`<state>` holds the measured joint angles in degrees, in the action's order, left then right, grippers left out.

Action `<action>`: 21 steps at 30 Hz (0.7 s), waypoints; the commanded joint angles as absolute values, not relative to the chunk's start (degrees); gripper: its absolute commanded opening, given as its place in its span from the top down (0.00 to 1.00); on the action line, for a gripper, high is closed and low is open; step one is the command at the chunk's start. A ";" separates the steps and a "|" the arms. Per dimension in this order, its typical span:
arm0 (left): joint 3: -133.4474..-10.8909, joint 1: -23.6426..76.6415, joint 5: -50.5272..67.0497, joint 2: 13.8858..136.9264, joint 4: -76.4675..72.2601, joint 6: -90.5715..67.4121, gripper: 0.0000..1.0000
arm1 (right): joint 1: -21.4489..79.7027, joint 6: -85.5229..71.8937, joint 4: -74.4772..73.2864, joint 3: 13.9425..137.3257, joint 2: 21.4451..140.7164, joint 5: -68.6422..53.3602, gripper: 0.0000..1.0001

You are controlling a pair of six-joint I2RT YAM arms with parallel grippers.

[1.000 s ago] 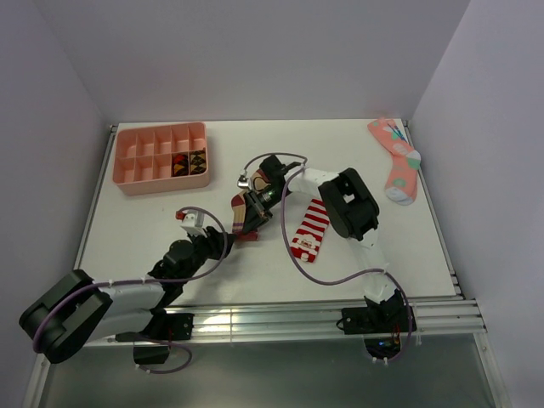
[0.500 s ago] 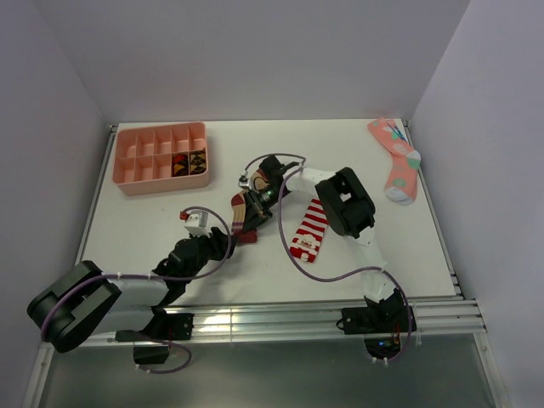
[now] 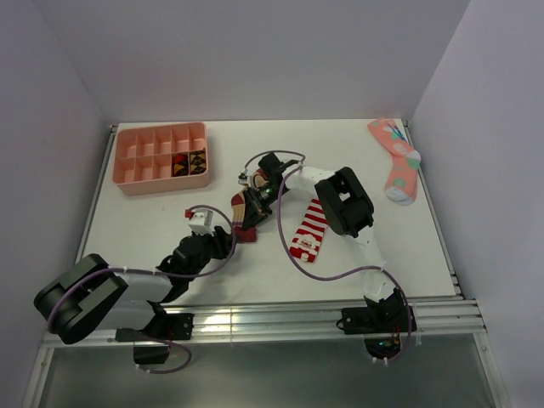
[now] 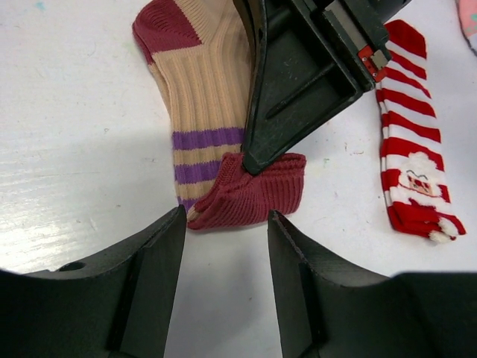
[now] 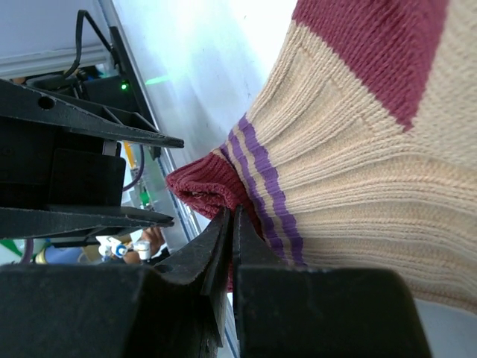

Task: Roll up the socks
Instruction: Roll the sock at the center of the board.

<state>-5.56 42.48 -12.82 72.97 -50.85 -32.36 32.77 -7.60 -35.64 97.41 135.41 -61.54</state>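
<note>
The tan sock (image 3: 241, 206) lies mid-table, its dark red cuff (image 4: 257, 195) folded over at the near end below the purple stripes. My right gripper (image 3: 252, 226) is shut, its tips pinching the cuff at the fold; it shows in the right wrist view (image 5: 232, 221) and the left wrist view (image 4: 255, 160). My left gripper (image 4: 223, 224) is open and empty, just short of the cuff, one finger to each side; it also shows in the top view (image 3: 228, 241). The red-and-white striped sock (image 3: 310, 228) lies flat to the right, also seen in the left wrist view (image 4: 408, 156).
A pink divided tray (image 3: 161, 155) with two filled compartments stands at the back left. A pink patterned sock (image 3: 397, 160) lies at the back right by the wall. The right arm's cable loops over the table near the striped sock.
My left gripper has moved only a little, near the folded cuff. The right gripper has shifted only slightly on the sock.
</note>
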 commanded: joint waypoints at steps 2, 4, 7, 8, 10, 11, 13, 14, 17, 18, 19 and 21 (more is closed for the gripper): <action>-7.91 43.07 -15.12 74.88 -51.59 -30.59 0.46 | 32.43 -6.42 -36.39 99.58 136.23 -59.86 0.99; -8.09 43.07 -15.56 75.49 -52.38 -30.59 0.46 | 32.52 -5.98 -36.56 99.32 136.23 -59.24 0.99; -8.96 43.07 -16.25 77.25 -52.56 -30.59 0.46 | 32.43 -4.84 -37.09 99.05 135.97 -58.45 0.98; -9.57 43.07 -16.52 77.78 -52.47 -30.59 0.47 | 32.52 -4.31 -37.18 98.97 135.88 -58.27 0.99; -9.93 43.07 -17.13 78.66 -52.99 -30.76 0.47 | 32.52 -3.69 -37.44 98.88 135.62 -57.83 0.99; -10.11 43.07 -17.40 79.01 -53.17 -30.85 0.47 | 32.52 -3.26 -37.62 98.79 135.62 -56.96 0.98; -10.37 43.07 -17.67 79.62 -53.70 -31.02 0.47 | 32.78 -2.37 -37.62 98.35 134.91 -56.34 0.99; -10.72 43.07 -17.58 79.72 -53.79 -30.94 0.47 | 32.87 -2.03 -37.53 98.18 134.56 -55.73 0.99; -11.77 43.07 -17.75 80.68 -52.92 -30.85 0.47 | 33.22 -1.32 -37.53 97.74 134.21 -54.93 0.99; -12.04 43.07 -17.75 81.03 -52.91 -30.76 0.47 | 33.31 -1.23 -37.27 97.56 134.21 -54.93 0.99; -12.13 43.07 -17.75 81.56 -53.08 -30.67 0.47 | 33.48 -0.97 -37.44 97.65 134.21 -54.76 0.98; -12.57 43.07 -17.75 82.18 -53.26 -30.76 0.47 | 33.66 -0.62 -37.44 97.56 133.86 -54.06 0.99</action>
